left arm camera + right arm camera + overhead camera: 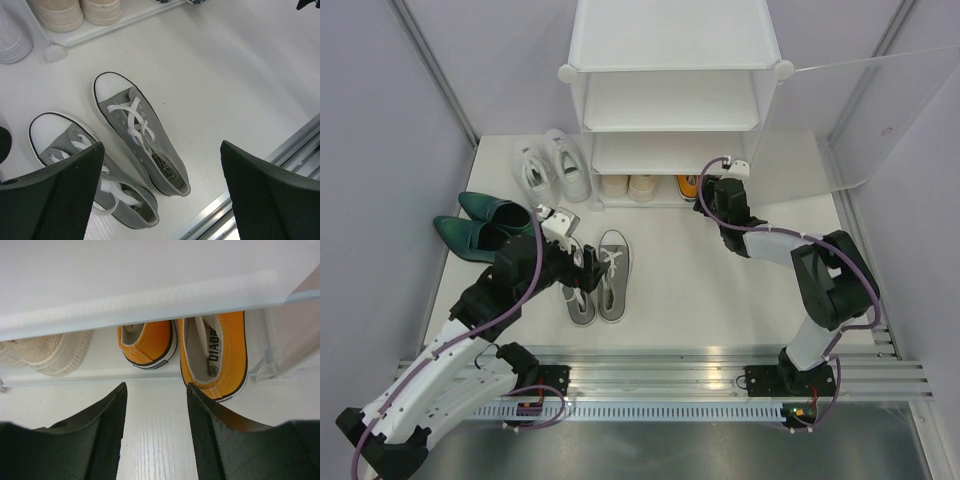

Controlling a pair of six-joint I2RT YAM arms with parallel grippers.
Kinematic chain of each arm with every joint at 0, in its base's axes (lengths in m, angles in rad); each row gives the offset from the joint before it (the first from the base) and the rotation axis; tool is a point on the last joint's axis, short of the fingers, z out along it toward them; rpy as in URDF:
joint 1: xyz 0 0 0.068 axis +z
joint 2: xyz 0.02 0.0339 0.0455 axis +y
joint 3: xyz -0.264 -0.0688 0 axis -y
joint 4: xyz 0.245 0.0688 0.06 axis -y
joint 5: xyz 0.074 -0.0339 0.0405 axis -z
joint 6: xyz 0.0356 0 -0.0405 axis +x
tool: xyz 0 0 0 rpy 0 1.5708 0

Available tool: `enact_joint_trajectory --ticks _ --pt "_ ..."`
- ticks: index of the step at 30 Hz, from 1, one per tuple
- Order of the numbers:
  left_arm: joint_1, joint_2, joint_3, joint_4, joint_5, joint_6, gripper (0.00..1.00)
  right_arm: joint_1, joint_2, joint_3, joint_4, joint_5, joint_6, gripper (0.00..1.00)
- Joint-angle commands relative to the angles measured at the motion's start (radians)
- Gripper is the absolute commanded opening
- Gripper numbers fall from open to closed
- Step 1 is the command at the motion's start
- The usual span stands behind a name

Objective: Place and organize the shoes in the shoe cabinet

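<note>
The white shoe cabinet [670,90] stands at the back. On its bottom shelf are the cream pair [628,185] and the orange shoes [688,184]. My right gripper [710,188] is open and empty just in front of the orange shoes [220,355], and the right shoe's heel sticks out over the shelf edge. The grey canvas lace-ups [600,280] lie side by side on the floor. My left gripper [588,268] hovers open and empty above the grey pair [140,135]. White sneakers [552,165] and green pointed shoes [480,225] sit on the floor at left.
The cabinet's translucent door [860,110] stands open to the right. An aluminium rail [670,370] runs along the near edge. Purple walls close in both sides. A cream shoe [50,352] shows left of the orange pair.
</note>
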Motion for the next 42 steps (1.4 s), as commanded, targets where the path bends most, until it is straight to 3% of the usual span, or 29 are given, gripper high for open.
enact_joint_trajectory --ticks 1,24,30,37,42 --pt "-0.002 0.006 0.037 0.019 -0.002 0.020 1.00 0.006 0.051 0.033 0.113 -0.042 -0.033 0.56" --pt "-0.002 0.015 0.037 0.018 0.000 0.024 1.00 0.021 0.263 0.118 0.288 0.047 -0.099 0.58" --pt "-0.002 0.018 0.037 0.019 0.003 0.024 1.00 0.024 0.294 0.133 0.317 0.005 -0.096 0.55" --pt "-0.002 0.015 0.037 0.018 0.003 0.024 1.00 0.026 0.297 0.150 0.334 -0.041 -0.082 0.40" --pt "-0.002 0.013 0.037 0.018 0.004 0.024 1.00 0.032 0.300 0.164 0.343 -0.082 -0.076 0.38"
